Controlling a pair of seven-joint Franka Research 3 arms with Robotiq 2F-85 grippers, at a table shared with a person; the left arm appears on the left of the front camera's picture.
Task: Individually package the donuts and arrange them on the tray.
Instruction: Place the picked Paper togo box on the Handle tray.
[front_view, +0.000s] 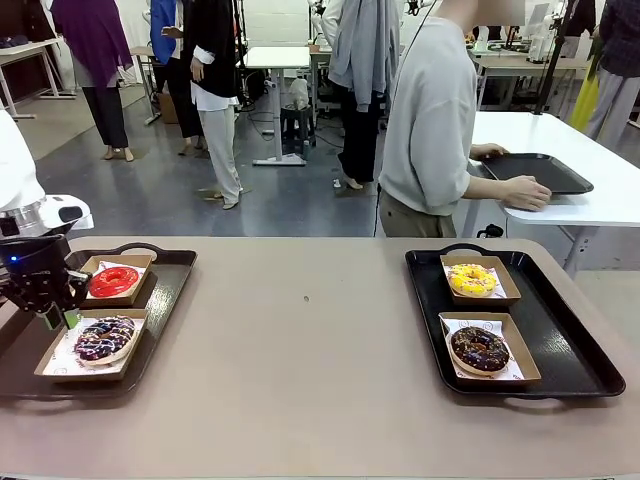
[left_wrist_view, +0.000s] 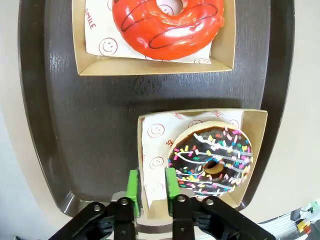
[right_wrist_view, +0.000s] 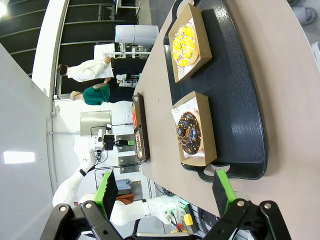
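Here we saw the sprinkled purple-dark donut (left_wrist_view: 210, 162) in its cardboard box (left_wrist_view: 150, 210), just beside the glossy red donut (left_wrist_view: 167, 25); left gripper (left_wrist_view: 150, 186) straddled the box wall, barely parted; right gripper (right_wrist_view: 165, 192) gaped empty.

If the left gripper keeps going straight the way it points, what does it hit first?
Most likely the near wall of the cardboard box holding the sprinkled donut: the left gripper straddles that wall, with the dark tray right beneath it.

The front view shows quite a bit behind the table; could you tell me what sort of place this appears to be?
Probably a robotics lab or workshop, not a bakery: white worktables on a bare grey floor, people standing about, and donuts boxed on black trays beside a robot's left gripper.
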